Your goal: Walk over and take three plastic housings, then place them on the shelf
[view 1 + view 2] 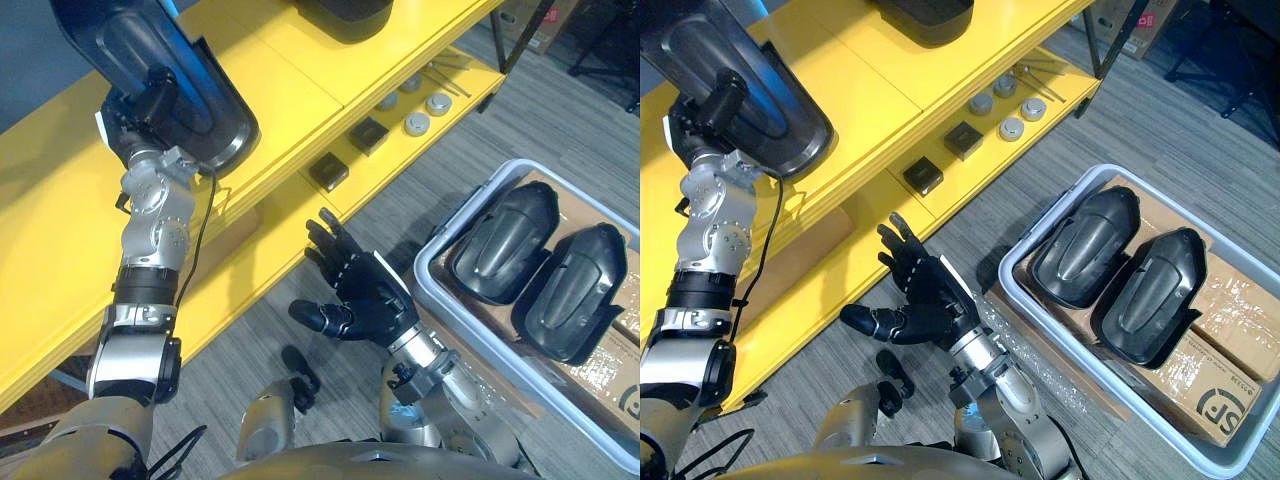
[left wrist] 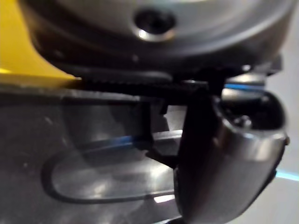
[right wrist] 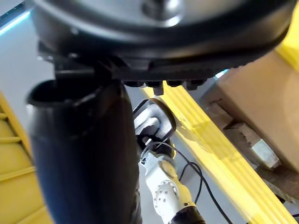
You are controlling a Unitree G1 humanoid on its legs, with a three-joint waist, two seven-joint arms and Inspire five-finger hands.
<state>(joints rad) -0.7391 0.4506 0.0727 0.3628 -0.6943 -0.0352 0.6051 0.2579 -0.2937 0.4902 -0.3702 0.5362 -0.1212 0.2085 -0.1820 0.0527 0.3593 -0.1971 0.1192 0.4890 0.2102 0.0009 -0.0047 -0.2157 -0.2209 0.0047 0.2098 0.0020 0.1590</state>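
The housing (image 1: 200,100) in hand lies tilted on the top of the yellow shelf (image 1: 290,60), its near end short of the front edge. The left hand (image 1: 145,100) is clamped on that end, thumb pressed on the glossy shell, probably to steady it while it settles onto the board. Farther along the same top sits another dark shell (image 1: 345,15), cut off at the edge, likely a housing already delivered. Two more housings (image 1: 1085,245) (image 1: 1150,295) lie side by side in the grey bin (image 1: 519,163) on the floor, resting on cardboard boxes, so the supply sits within reach of the shelf. The right hand (image 1: 365,290) hovers between shelf and bin, fingers spread and holding nothing, which looks like readiness for the next pick. On the lower tier lie round metal discs (image 1: 1012,128) and small black blocks (image 1: 923,175). One box (image 1: 1225,400) carries dark print at its corner; the housings show no labels I can make out.
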